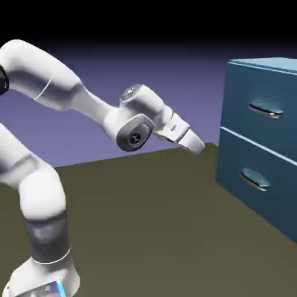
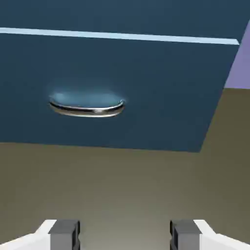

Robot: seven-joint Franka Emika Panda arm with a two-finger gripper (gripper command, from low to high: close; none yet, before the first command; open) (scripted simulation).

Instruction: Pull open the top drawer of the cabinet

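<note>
The teal-blue cabinet (image 1: 232, 151) stands at the exterior view's right. Its top drawer (image 1: 249, 87) is shut and carries a curved silver handle (image 1: 267, 109). My gripper (image 1: 197, 145) hangs in the air left of the cabinet, well apart from it, level with the seam between the two drawers and pointing down toward it. In the hand view my gripper (image 2: 124, 234) is open with nothing between its grey fingertips (image 2: 65, 233). That view faces the lower drawer (image 2: 161, 97) and its handle (image 2: 88, 106). Only a strip of the top drawer (image 2: 122, 14) shows above the pale seam.
The lower drawer (image 1: 249, 168) with its own silver handle (image 1: 255, 180) sits shut under the top one. The olive-brown table (image 1: 156, 220) stretches between the robot's base and the cabinet.
</note>
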